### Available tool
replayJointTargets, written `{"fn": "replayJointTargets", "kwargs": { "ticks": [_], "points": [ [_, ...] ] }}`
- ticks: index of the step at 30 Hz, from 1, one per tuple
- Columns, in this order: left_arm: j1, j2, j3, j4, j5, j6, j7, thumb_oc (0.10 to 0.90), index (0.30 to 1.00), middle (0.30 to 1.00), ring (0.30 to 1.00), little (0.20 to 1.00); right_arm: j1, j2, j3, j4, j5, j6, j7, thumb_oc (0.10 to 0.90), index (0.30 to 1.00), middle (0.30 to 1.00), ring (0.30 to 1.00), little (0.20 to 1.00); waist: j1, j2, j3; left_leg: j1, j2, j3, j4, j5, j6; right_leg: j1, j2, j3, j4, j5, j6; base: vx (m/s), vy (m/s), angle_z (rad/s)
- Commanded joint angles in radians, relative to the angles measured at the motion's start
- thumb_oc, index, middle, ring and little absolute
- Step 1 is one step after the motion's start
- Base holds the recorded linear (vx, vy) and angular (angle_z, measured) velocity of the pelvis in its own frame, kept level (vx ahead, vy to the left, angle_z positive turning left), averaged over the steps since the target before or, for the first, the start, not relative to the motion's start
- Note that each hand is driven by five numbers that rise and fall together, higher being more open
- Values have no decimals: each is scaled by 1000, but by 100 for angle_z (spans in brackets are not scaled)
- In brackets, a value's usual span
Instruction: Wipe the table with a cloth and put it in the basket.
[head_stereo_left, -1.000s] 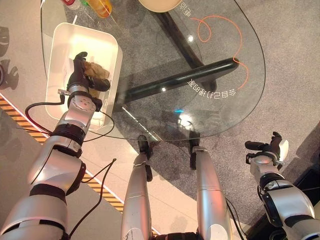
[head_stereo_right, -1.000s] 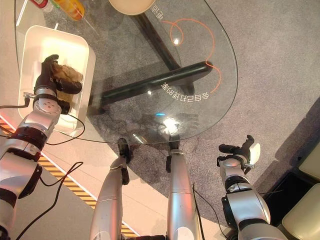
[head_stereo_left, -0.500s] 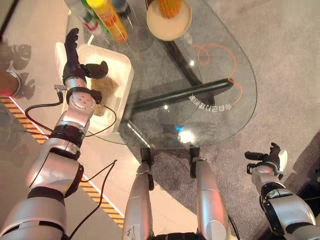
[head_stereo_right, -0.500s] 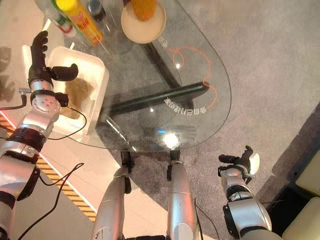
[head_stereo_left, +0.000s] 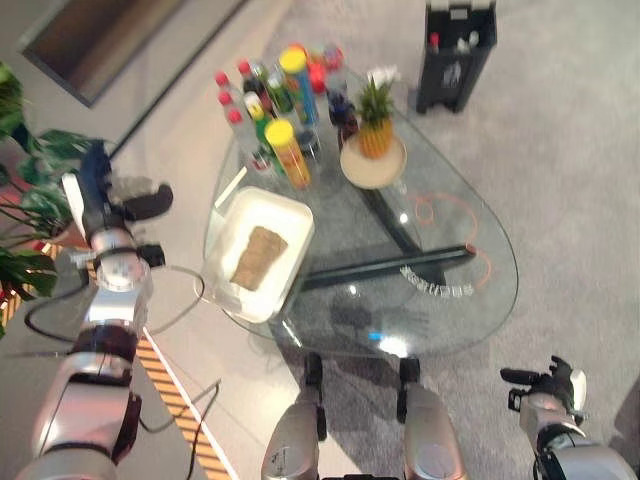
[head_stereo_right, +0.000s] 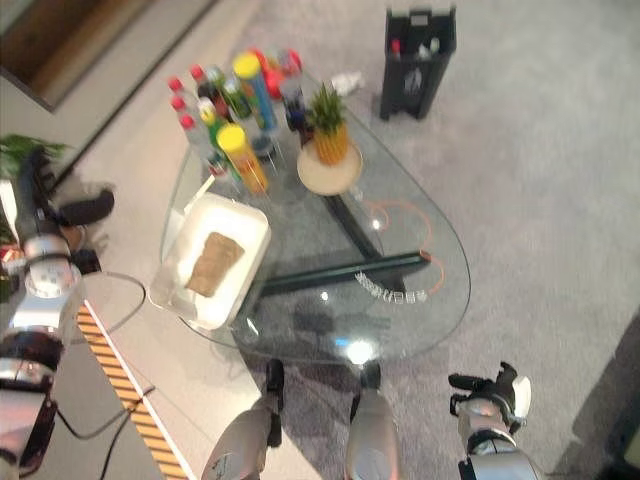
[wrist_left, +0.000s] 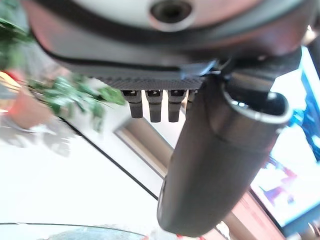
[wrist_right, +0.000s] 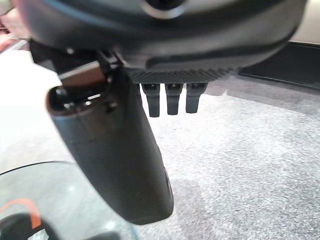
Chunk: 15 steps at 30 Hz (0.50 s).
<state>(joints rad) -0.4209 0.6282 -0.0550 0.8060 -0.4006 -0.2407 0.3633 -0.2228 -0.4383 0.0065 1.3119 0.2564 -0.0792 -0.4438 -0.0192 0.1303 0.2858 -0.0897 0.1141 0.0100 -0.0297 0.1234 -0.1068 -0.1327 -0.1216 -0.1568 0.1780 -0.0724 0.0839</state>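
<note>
Brown cloth lies flat inside white basket on glass table. Left hand raised, fingers straight, well apart from basket.

The table has a clear, glossy glass top on a dark shiny base, the basket at its 9 o'clock is smooth white plastic holding a matt, coarse brown cloth, and the floor is rough grey carpet.
</note>
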Motion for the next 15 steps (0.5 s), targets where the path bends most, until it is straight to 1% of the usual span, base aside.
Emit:
{"fn": "replayJointTargets", "kwargs": {
  "ticks": [1,2,4,6,8,9,10,11,12,13,14,15],
  "points": [
    [71,-7,78,24,9,-75,-39,800,900,900,900,900,67,23,6,28,-89,19,-11,800,900,900,900,900,24,-85,-122,65,-74,38,-2,-102,46,104,10,31,-166,79,-14,98,6,15],
    [117,-31,88,46,34,-81,-43,800,900,900,900,900,78,32,12,25,-133,27,3,800,900,900,900,900,30,-87,-138,79,-71,39,-10,-103,46,120,10,26,-180,82,-13,87,18,7],
    [179,-56,107,94,40,-90,-70,800,900,900,900,900,92,39,28,15,-112,50,17,800,900,900,900,900,37,-92,-158,99,-66,38,-20,-102,43,144,11,24,-197,86,-12,57,18,4],
    [220,-87,116,153,52,-91,-95,800,900,900,900,900,101,46,29,22,-144,61,54,800,900,900,900,900,42,-96,-171,116,-61,40,-30,-103,41,165,12,21,-208,86,-11,22,12,5],
    [256,-129,101,229,93,-52,-145,800,900,900,900,900,105,56,63,22,-255,56,120,800,900,900,900,900,47,-100,-183,134,-56,39,-40,-104,41,186,14,16,-219,85,-12,5,22,14],
    [276,-155,85,279,131,-53,-173,800,900,900,900,900,106,64,95,17,-286,55,139,800,900,900,900,900,49,-104,-189,141,-54,40,-43,-104,39,196,15,14,-224,85,-12,2,29,11],
    [289,-177,72,308,143,-43,-189,800,900,900,900,900,107,69,111,11,-286,58,150,800,900,900,900,900,50,-107,-193,146,-53,42,-44,-106,40,203,16,13,-229,85,-12,3,19,5],
    [290,-177,72,308,143,-44,-189,800,900,900,900,900,108,69,111,11,-286,59,150,800,900,900,900,900,50,-107,-193,147,-53,42,-44,-106,40,204,16,12,-229,85,-12,0,32,-1],
    [302,-198,61,328,141,0,-215,800,900,900,900,900,111,74,122,8,-291,62,171,800,900,900,900,900,51,-109,-196,153,-52,45,-44,-109,40,212,15,12,-233,84,-12,4,46,0],
    [319,-229,57,383,169,-5,-238,800,900,900,900,900,117,79,119,21,-312,56,187,800,900,900,900,900,51,-112,-203,162,-51,47,-45,-112,42,223,14,12,-240,85,-11,10,62,-1],
    [330,-247,46,416,161,4,-256,800,900,900,900,900,119,83,124,30,-315,56,199,800,900,900,900,900,50,-113,-206,168,-50,50,-46,-114,43,229,14,10,-245,87,-9,15,51,-1],
    [335,-256,43,434,164,34,-279,800,900,900,900,900,121,86,124,36,-324,62,209,800,900,900,900,900,50,-114,-208,173,-49,51,-48,-115,44,234,13,9,-249,88,-8,11,35,-1]
  ]
}}
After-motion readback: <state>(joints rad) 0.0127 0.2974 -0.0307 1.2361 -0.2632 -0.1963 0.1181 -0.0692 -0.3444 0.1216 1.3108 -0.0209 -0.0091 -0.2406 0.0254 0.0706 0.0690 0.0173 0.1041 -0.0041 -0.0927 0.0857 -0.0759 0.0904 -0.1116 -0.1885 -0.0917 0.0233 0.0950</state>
